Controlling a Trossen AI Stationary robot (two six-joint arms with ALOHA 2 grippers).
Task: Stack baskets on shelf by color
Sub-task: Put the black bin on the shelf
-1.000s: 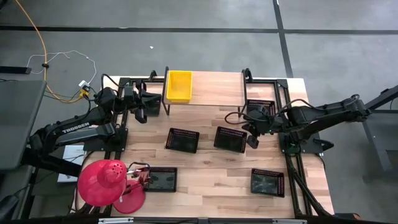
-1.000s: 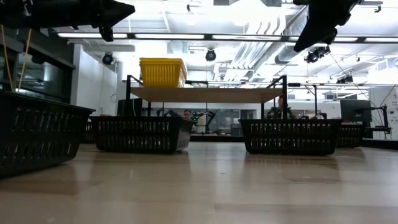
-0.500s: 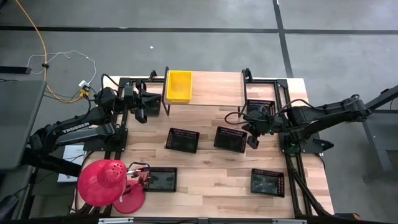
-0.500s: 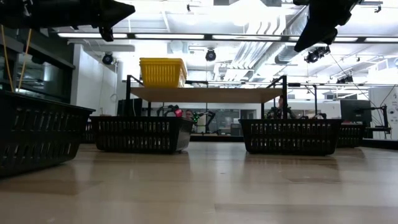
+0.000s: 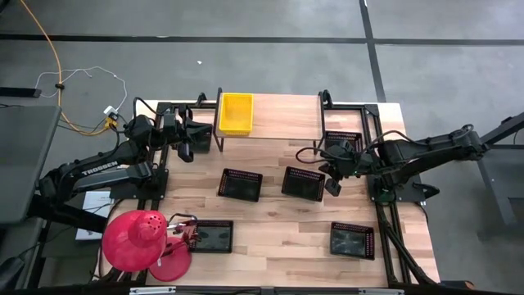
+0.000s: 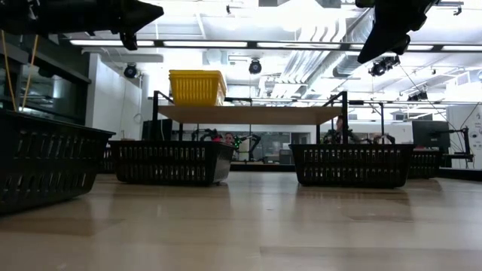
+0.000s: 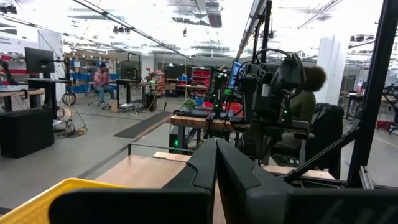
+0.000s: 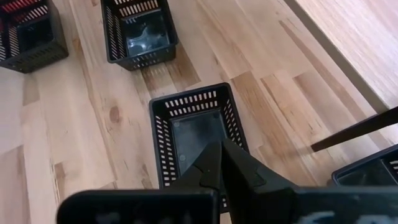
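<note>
One yellow basket (image 5: pixel 236 113) stands on the left end of the shelf (image 5: pixel 282 117); it also shows in the low view as the yellow basket (image 6: pixel 197 86) on the shelf board (image 6: pixel 248 114). Several black baskets rest on the tabletop: two mid-table (image 5: pixel 240 184) (image 5: pixel 303 183), one by the shelf's right legs (image 5: pixel 342 142), two near the front edge (image 5: pixel 213 236) (image 5: pixel 352 240). My left gripper (image 5: pixel 210 131) hovers shut just left of the yellow basket (image 7: pixel 37 199). My right gripper (image 5: pixel 330 187) hangs shut above a black basket (image 8: pixel 196 134).
A red dome-shaped object (image 5: pixel 135 242) sits at the table's near left corner beside a black basket. The shelf's middle and right part (image 5: pixel 295 117) are bare wood. Black frame posts (image 5: pixel 378 197) run along the table's sides. People sit in the room beyond (image 7: pixel 102 78).
</note>
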